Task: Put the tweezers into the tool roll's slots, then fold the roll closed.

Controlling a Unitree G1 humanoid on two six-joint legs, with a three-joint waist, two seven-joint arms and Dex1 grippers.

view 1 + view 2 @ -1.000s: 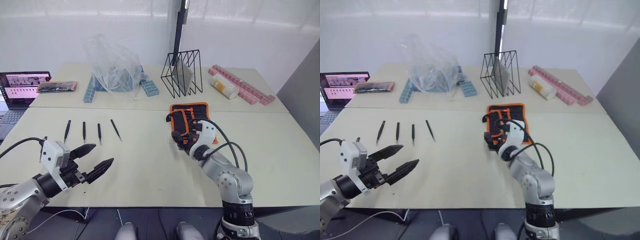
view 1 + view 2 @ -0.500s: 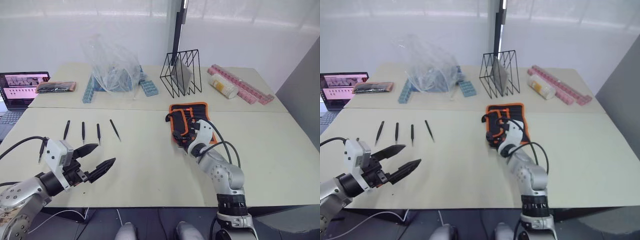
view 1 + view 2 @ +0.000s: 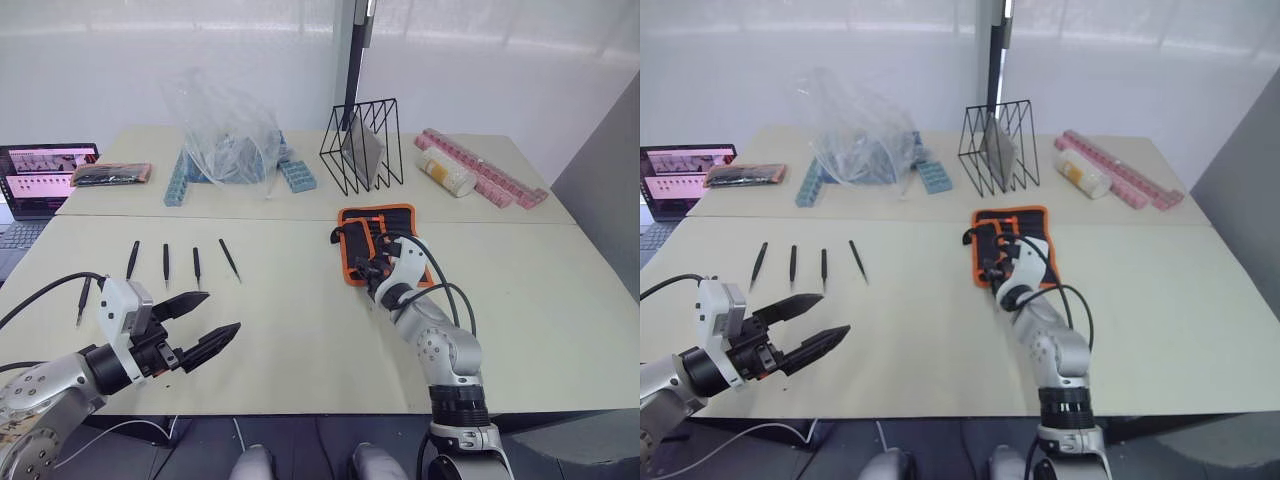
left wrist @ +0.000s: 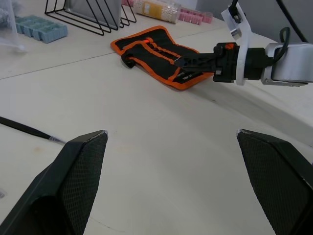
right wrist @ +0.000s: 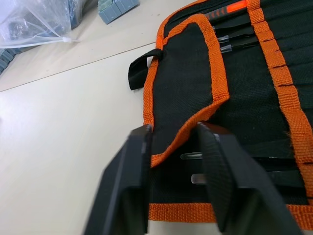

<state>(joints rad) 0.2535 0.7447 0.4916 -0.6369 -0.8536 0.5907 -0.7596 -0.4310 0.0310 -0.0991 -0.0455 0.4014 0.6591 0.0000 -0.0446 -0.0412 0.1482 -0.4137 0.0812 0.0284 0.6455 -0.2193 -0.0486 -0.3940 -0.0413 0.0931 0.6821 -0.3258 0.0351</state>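
Table: a pale beige table (image 3: 300,330) made of two tops with a seam running across between them.
Laptop: an open laptop (image 3: 40,180) stood at the far left edge, its screen lit.
Flat pouch: a pink-edged pouch (image 3: 113,173) lay just beside the laptop.
Plastic bag: a crumpled clear bag (image 3: 225,130) sat at the back over blue compartment boxes (image 3: 298,175).
Wire rack: a black wire rack (image 3: 362,145) stood upright near the back centre.
Pill boxes: a long pink strip (image 3: 485,168) ran diagonally at the back right, with a yellowish bottle (image 3: 447,173) lying beside it.

Silver-grey jointed arms; white wrist housings; black cables looping alongside; textured black tapered fingers (image 4: 73,196).
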